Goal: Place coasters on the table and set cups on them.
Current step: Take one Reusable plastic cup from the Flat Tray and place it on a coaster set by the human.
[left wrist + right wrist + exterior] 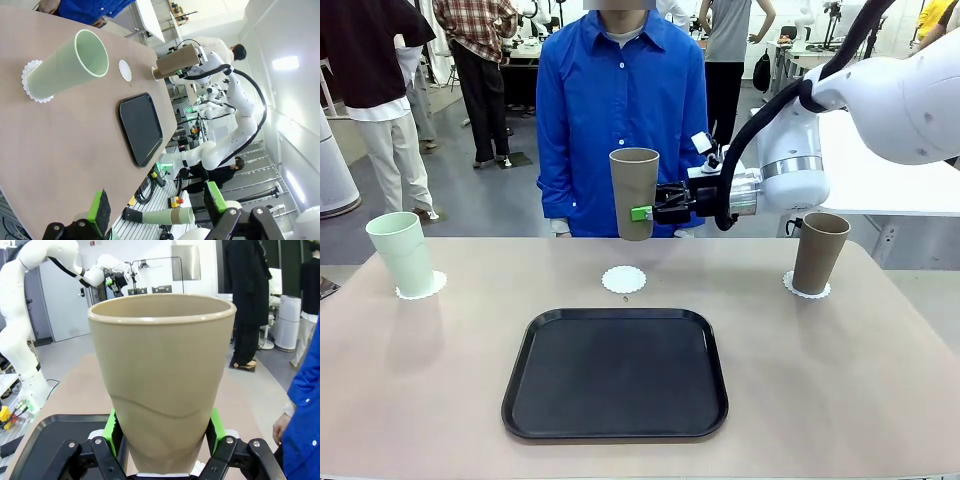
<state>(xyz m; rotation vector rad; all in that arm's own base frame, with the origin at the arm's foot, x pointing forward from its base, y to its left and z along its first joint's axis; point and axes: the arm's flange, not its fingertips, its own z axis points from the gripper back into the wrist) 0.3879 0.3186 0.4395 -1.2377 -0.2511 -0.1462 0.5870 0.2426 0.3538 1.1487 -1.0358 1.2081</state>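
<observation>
On the far left of the tan desk (440,400): a pale mint green cup (402,254), tall, tapered, matte, no handle, upright on a white scalloped coaster (424,288). In the left wrist view, left hand (156,208) above the desk's near left edge, green pads well apart, holding nothing. Near the middle: a black tray (615,373), nothing on it. Just beyond its far edge, a second lacy coaster (624,279), bare. Directly above that coaster, clear of the desk: a brownish-taupe cup (635,193), upright, rim up, pinched low on its side by the right hand (642,213), green pads pressed to either flank of the cup (165,385) in the right wrist view. Behind, at the far side, a person in a blue shirt (620,110). On the far right: another taupe cup (818,252), upright on the third coaster (807,289).
</observation>
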